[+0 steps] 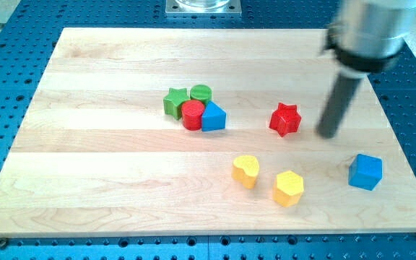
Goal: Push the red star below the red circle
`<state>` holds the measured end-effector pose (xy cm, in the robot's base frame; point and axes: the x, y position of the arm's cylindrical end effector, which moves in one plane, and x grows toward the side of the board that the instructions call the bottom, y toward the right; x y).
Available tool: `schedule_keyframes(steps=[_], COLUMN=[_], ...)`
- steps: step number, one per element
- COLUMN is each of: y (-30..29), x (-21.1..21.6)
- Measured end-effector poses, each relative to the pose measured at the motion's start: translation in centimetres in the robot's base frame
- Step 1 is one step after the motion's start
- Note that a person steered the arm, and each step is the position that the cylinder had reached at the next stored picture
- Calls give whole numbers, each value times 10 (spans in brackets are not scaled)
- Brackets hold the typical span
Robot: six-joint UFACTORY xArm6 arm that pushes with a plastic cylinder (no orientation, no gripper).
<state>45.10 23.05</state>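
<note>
Tip (328, 134) unobscured, beside red star (285, 119).

Lab: perforated blue bench (20, 87), wooden board (107, 180)

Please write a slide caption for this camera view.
My tip stands right of the red star; the red circle sits farther left.

Blurred arm housing (370, 32), at one o'clock above the red star (285, 119), is cropped by the frame's top edge.
</note>
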Motion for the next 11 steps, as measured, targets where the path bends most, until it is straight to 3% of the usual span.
schedule_keyframes(steps=[1,2,4,5,6,8,9,11], y=[-58,-148,-239,-246,-283,-263,-175,-58], x=[-15,21,49,82,77,69,59,77])
